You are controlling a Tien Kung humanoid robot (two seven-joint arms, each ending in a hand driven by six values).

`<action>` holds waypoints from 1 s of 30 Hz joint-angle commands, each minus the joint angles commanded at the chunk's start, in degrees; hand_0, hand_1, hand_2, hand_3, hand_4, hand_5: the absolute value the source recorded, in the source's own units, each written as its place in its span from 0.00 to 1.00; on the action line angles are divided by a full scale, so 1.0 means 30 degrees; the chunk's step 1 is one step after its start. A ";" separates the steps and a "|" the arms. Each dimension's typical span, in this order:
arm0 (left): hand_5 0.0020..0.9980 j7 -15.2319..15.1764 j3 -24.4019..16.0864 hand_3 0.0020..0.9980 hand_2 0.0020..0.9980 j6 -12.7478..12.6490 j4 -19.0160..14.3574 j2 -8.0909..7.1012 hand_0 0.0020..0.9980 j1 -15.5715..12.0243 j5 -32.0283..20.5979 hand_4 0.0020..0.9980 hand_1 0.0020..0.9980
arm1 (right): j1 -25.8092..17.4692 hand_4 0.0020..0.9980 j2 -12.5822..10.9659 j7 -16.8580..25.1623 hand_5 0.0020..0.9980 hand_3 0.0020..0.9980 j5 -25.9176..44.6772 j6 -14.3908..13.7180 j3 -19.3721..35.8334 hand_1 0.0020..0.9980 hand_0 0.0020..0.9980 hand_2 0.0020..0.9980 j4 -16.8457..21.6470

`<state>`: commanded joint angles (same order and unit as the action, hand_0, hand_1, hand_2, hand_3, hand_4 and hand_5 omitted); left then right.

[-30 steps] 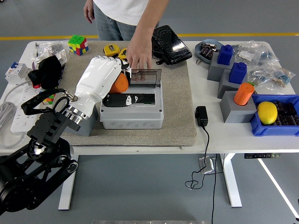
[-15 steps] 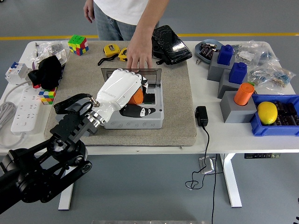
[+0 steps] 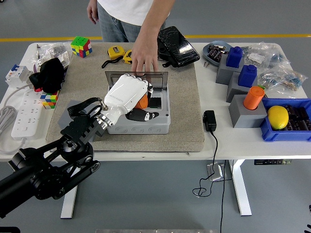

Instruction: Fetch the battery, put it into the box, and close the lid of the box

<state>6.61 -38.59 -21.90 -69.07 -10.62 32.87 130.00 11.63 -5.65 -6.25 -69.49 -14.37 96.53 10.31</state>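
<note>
Since half a second ago the left hand has moved down over the box, fingers curled around the orange battery, which sits just inside the box opening. Rigid, smooth and probably fairly light, the battery is best held around its round body. At the box's far edge a person's hand holds the clear lid upright. The box sits on a mat mid-table.
</note>
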 joint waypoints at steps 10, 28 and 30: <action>0.28 -0.0143 -0.0067 0.14 0.16 -0.0003 0.1117 0.0998 0.11 0.0755 0.0000 0.62 0.14 | 0.0029 1.00 0.0031 -0.0003 1.00 0.79 -0.0045 0.0012 -0.0044 0.81 0.84 0.77 0.0000; 0.29 -0.0622 0.0336 0.15 0.16 -0.0476 0.2590 0.2269 0.12 0.1103 0.0000 0.61 0.14 | 0.0075 1.00 0.0100 0.0019 1.00 0.79 -0.0023 0.0006 -0.0174 0.81 0.84 0.77 0.0000; 0.29 -0.0757 0.0349 0.15 0.16 -0.0611 0.2895 0.2254 0.12 0.1139 0.0000 0.61 0.14 | 0.0061 1.00 0.0097 0.0009 1.00 0.79 -0.0029 0.0009 -0.0185 0.81 0.84 0.77 0.0000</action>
<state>4.34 -37.54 -23.74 -60.39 -3.86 36.29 130.00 11.81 -5.36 -6.22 -69.57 -14.35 95.97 10.31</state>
